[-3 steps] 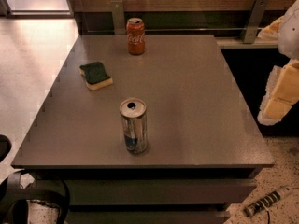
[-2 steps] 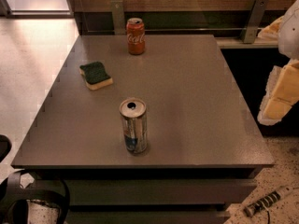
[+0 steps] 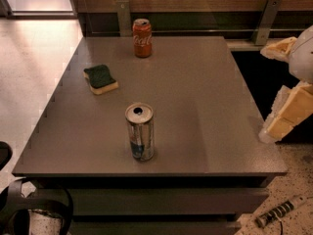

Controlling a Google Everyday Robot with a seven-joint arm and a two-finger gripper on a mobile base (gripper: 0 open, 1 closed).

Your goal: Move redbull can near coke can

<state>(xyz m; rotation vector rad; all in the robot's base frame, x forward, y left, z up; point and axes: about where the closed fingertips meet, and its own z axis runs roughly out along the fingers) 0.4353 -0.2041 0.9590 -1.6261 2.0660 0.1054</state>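
My claw (image 3: 286,114) hangs off the right side of the worktop (image 3: 205,97). It is partly cut off, but its fingers are apart. The redbull can (image 3: 140,131) stands near the front edge, well apart from the coke can (image 3: 142,38) at the back. It is tall and thin, so a bump could tip it over or off the edge. It could also hit the sponge (image 3: 100,79).

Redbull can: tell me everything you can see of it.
The redbull can is a tall slim silver metal can with blue patches low down and a dark opening in its top. It stands upright near the front edge of the grey table, touching nothing else; the tool hangs off to the right, well clear.
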